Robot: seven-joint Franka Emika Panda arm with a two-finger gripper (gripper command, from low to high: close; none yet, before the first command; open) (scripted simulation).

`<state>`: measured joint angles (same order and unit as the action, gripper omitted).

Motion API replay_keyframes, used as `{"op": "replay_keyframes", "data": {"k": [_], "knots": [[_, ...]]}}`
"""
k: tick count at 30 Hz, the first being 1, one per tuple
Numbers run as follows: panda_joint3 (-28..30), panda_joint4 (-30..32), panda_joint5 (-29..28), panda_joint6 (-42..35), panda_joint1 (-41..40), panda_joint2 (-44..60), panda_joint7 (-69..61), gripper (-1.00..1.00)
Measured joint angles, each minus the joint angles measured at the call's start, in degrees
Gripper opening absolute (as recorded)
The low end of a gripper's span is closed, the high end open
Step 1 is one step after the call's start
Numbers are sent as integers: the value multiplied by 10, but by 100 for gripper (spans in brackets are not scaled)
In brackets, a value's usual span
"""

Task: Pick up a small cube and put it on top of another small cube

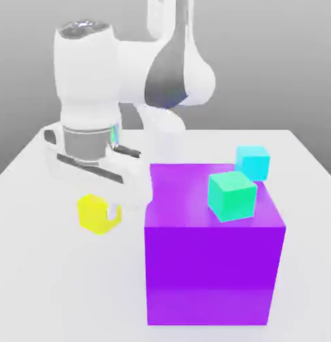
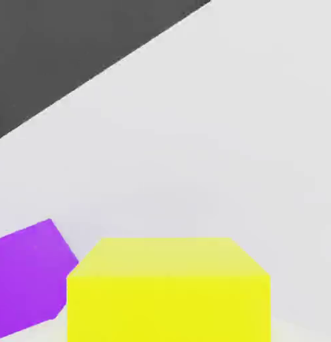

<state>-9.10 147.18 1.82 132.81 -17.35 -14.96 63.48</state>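
The small cube [image 1: 91,211] is bright yellow and lies low over the white table [image 1: 54,287], toward the exterior view's left of a large purple block [image 1: 211,267]. My gripper [image 1: 99,214] reaches down from the white hand and is shut on the small cube. One white fingertip [image 1: 115,213] shows against the cube's side that faces the purple block. In the hand view the small cube [image 2: 168,290] sits close up, with a corner of the purple block [image 2: 27,277] beside it.
A teal-green cube [image 1: 231,196] rests on top of the purple block near its front right. A cyan cube [image 1: 252,161] stands at the block's back right corner. The arm's white base [image 1: 164,127] rises behind the block.
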Motion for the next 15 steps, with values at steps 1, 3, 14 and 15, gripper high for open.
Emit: {"op": "replay_keyframes", "data": {"k": [1,3,14,15], "knots": [[-11,-16,5,-25,12,-9,2,-100],[-33,-48,16,-75,37,-29,6,-100],[-105,-56,65,-109,108,-56,21,100],[-105,-56,65,-109,108,-56,21,100]]}}
